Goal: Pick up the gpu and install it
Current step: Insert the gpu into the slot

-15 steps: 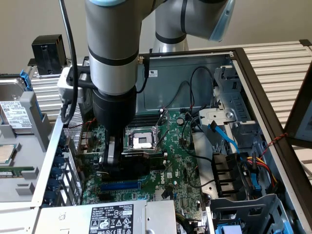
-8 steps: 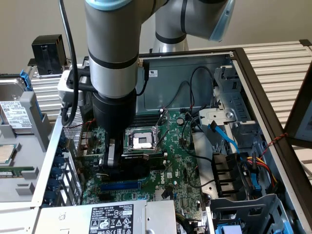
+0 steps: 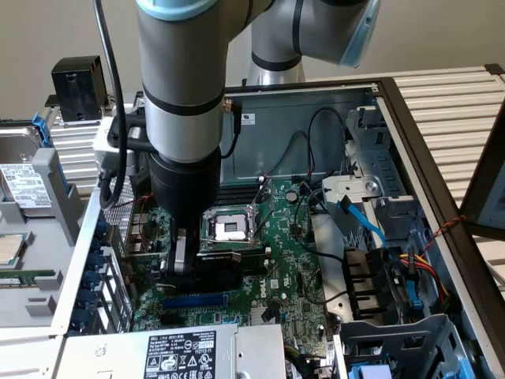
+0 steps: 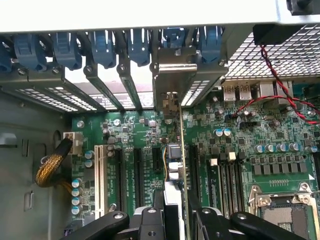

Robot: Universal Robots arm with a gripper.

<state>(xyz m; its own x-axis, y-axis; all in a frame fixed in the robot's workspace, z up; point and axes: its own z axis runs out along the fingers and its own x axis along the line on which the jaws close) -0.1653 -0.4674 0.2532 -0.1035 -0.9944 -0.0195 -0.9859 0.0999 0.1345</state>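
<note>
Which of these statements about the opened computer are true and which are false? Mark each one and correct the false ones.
1. The pincer grips the gpu. True.
2. The gpu lies flat outside the case. False: it stands on edge over the motherboard, inside the case.
3. The CPU socket carries no cooler. True.
4. The slot clips along the case's rear are red. False: they are blue.
</note>
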